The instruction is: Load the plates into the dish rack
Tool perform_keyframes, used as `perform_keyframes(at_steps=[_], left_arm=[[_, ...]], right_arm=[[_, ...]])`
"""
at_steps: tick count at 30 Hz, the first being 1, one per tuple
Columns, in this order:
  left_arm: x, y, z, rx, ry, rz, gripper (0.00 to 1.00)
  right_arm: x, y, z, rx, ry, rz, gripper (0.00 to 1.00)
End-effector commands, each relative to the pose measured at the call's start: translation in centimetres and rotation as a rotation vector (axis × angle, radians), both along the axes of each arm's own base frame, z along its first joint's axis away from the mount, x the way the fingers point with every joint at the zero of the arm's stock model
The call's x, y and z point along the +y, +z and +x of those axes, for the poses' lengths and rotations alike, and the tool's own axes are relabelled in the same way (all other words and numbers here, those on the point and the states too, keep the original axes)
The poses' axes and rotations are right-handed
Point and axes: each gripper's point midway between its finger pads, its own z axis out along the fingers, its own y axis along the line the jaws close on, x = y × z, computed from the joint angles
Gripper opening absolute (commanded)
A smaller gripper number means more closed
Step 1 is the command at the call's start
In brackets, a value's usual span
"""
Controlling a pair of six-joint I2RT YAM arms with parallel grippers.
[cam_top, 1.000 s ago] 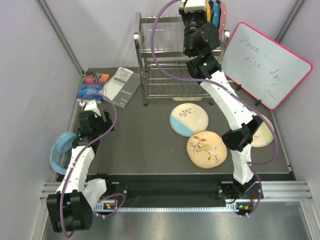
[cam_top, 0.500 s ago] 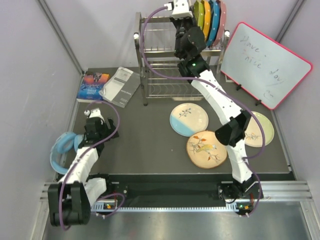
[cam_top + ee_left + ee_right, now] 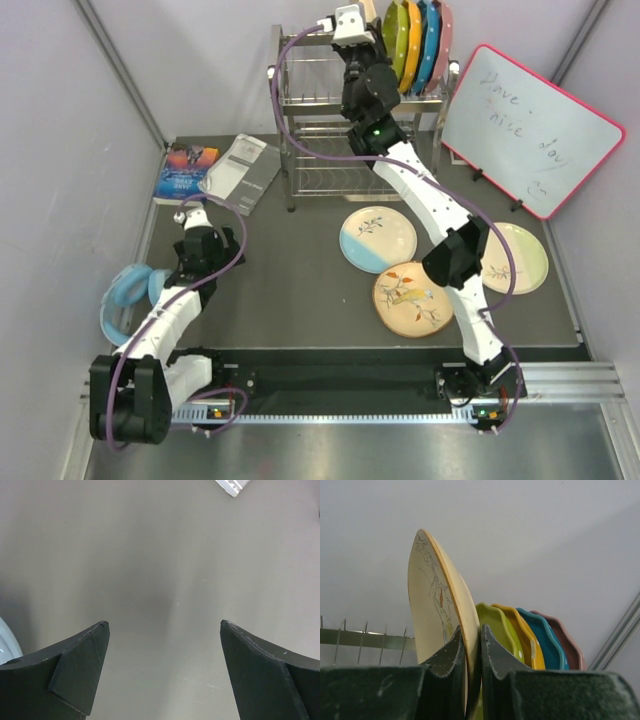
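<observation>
Tan plate with branch drawing (image 3: 432, 610) standing on edge, its rim pinched in the right claw (image 3: 472, 635), chrome wire dish rack (image 3: 320, 165) beneath and left of claw, cream-and-blue plate (image 3: 378, 239), tan bird plate (image 3: 412, 298), pale cream-green plate (image 3: 520, 258) lying flat far below claw

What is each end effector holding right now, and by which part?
The right end effector pinches the tan painted plate by its rim, plate standing on edge. The left end effector is open and holds nothing.

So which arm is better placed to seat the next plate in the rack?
Right. The right gripper pinches the tan plate upright at the dish rack; the left gripper hangs open over the table.
</observation>
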Motion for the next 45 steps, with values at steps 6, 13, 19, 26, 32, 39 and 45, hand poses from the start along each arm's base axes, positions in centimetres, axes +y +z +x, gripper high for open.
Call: perform_keyframes(at_steps=[6,13,19,26,32,39,45], left_arm=[[-0.8,1.7,1.5,-0.076,-0.015,0.014,0.96],[-0.8,1.7,1.5,-0.076,-0.015,0.014,0.96],[-0.8,1.7,1.5,-0.076,-0.015,0.014,0.96],[-0.8,1.7,1.5,-0.076,-0.015,0.014,0.96],[-0.8,1.7,1.5,-0.076,-0.015,0.014,0.96],[-0.8,1.7,1.5,-0.076,-0.015,0.014,0.96],[-0.8,1.7,1.5,-0.076,-0.015,0.014,0.96]], right_arm=[[-5.0,9.7,-5.1,-0.321,-0.015,0.130,0.00],[-6.1,9.8,-5.2,-0.314,-0.040,0.140,0.00],[-6.1,7.9,-3.3,-0.256,-0.043,0.151,0.00],[-5.9,6.1,-1.7,-0.221,-0.042,0.165,0.00],[-5.3,4.5,-0.6,-0.188,-0.040,0.167,0.00],[-4.6,3.4,0.0,-0.168,-0.034,0.185,0.00],[-3.6,2.3,-0.2,-0.134,-0.029,0.221,0.00]])
